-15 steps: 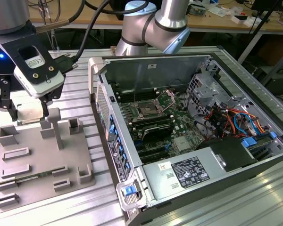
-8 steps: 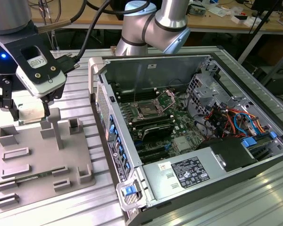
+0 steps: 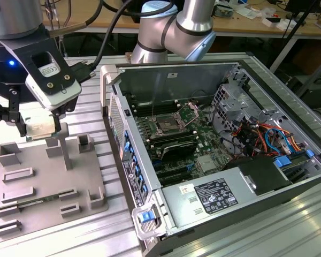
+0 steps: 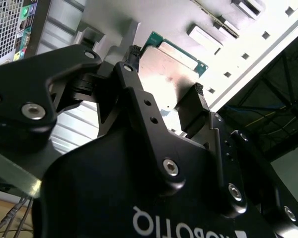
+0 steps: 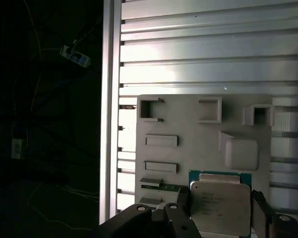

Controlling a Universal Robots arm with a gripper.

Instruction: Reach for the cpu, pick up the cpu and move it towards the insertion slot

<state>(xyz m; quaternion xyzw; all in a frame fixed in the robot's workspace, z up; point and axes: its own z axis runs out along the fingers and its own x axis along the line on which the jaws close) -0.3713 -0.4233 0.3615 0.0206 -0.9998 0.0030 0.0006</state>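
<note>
The cpu (image 3: 40, 126) hangs clamped in the jaws over the grey tray (image 3: 48, 176) in the exterior view, well apart from the insertion slot (image 3: 166, 127). The second wrist view shows the jaws pressing opposite edges of the cpu (image 4: 175, 62). In the first wrist view, faint print on the cpu (image 5: 219, 204) is unreadable. The step in hand looks like the carry, which calls for a level hold.

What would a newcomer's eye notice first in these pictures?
The open computer case on the exterior view's right stands out, with the shiny insertion slot on its green board. On the exterior view's left, the claw grips the cpu over the grey tray.
</note>
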